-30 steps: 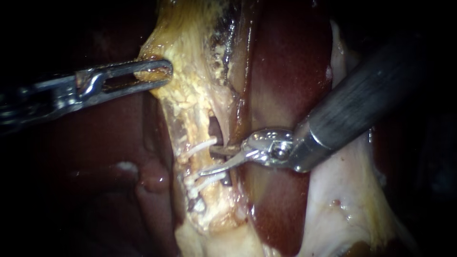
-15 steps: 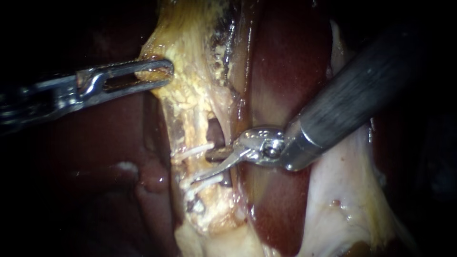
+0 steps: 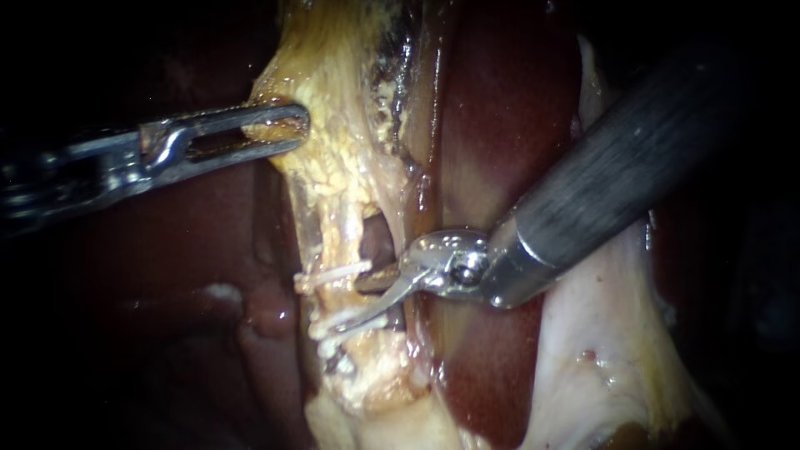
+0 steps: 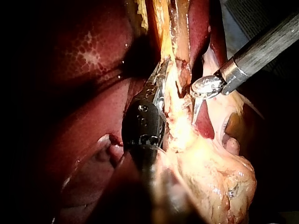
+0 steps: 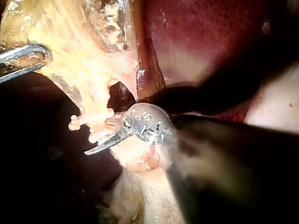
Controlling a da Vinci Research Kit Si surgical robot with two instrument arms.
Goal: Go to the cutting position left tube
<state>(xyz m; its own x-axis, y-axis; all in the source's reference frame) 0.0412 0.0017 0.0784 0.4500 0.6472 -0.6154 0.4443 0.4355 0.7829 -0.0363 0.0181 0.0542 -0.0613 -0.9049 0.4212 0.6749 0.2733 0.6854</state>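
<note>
The right instrument (image 3: 350, 302) has its two thin jaws a little way open, and they hold nothing. The left tube (image 3: 336, 237) runs right at their tips. The jaws reach it at the bit between the white clips. I count two clips for sure, the upper clip (image 3: 333, 273) and the lower clip (image 3: 346, 319). There may be more lower down, but I cannot tell. Higher up, the left instrument (image 3: 293, 129) has its jaws squeezed onto the yellow tissue (image 3: 333, 167). I see two instruments and one dark red liver (image 3: 500, 108)

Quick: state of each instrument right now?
Left instrument: shut on tissue.
Right instrument: open, at the tube.
</note>
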